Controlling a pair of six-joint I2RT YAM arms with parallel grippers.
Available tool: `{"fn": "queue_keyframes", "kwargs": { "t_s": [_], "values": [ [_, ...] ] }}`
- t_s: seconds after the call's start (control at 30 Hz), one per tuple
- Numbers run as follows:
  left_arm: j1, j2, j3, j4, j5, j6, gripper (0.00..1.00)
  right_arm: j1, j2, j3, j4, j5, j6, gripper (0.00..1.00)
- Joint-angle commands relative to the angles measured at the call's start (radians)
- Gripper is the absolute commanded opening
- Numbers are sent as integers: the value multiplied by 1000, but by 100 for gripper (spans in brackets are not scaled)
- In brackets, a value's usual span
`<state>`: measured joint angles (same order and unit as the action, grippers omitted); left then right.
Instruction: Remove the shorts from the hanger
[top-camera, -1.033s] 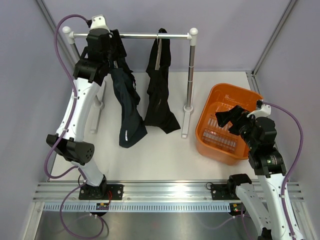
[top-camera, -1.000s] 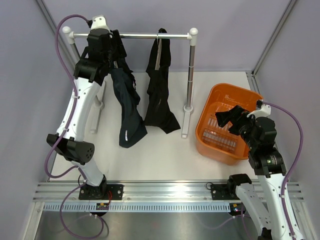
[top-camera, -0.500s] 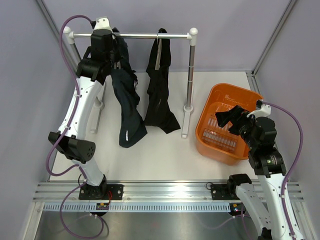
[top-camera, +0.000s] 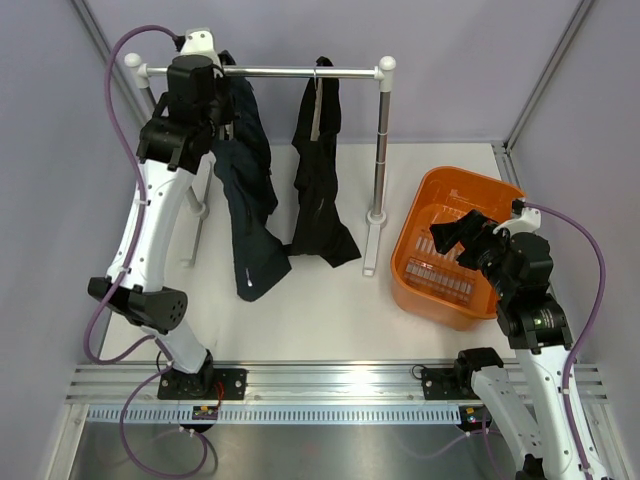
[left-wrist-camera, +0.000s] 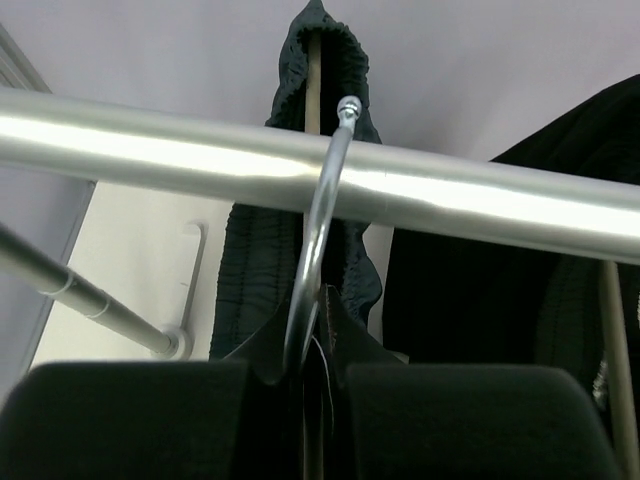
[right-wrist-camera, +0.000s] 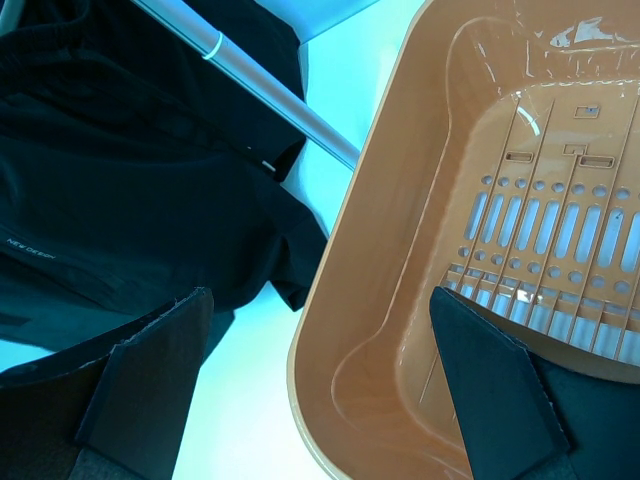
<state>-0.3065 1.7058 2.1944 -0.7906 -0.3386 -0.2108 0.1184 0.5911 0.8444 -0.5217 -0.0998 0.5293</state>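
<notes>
While the left arm stood stretched to the upper left of the overhead view, the rack's rail (top-camera: 290, 71) ran level across the top of the frame and the orange basket (top-camera: 437, 187) sat at the right. Two pairs of dark shorts hung from that rail. The left pair (top-camera: 252, 215) had its long axis running from the bar down toward the lower centre, and the second pair (top-camera: 318, 185) hung just right of it. The left gripper (top-camera: 205, 92) sat at the head of the left pair, close under the bar, so the cloth lay below my fingers, toward the bottom of the frame. In the wrist view its pads (left-wrist-camera: 130, 420) were pressed together on the base of the hanger hook (left-wrist-camera: 322, 200), which looped over the bar, with dark fabric bunched at the same spot. The right gripper (top-camera: 463, 233) hung spread wide and empty over the basket, well apart from both pairs. I judged the left arm far the nearer, and that the hook would have to rise clear of the bar.
</notes>
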Motion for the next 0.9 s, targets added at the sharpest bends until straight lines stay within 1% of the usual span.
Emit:
{"fn": "queue_keyframes", "kwargs": {
  "t_s": [0.0, 0.17, 0.27, 0.4, 0.53, 0.73, 0.8, 0.83, 0.87],
  "values": [
    [-5, -113, 71, 33, 18, 21, 0, -3, -7, 38, 19, -21, -17, 99],
    [-11, -179, 2, 14, 29, 14, 0, -3, -7, 42, 23, -31, -23, 99],
    [-26, -198, -27, -33, 26, 11, 0, -3, -5, 48, 23, -46, -28, 99],
    [-66, -281, -123, -48, 10, -5, 0, -3, -1, 53, 31, -96, -45, 99],
    [-118, -391, -296, -29, -54, -19, 0, -3, 19, 64, 34, -162, -61, 99],
    [-161, -503, -468, -44, -57, -47, 0, -3, 76, 74, 25, -254, -78, 99],
    [-193, -555, -548, -56, -74, -62, 0, -2, 87, 76, 34, -288, -78, 100],
    [-216, -575, -576, -56, -91, -67, 0, -3, 95, 78, 37, -331, -75, 99],
    [-229, -612, -635, -56, -102, -73, 0, -2, 98, 81, 48, -351, -71, 99]
  ]
}}
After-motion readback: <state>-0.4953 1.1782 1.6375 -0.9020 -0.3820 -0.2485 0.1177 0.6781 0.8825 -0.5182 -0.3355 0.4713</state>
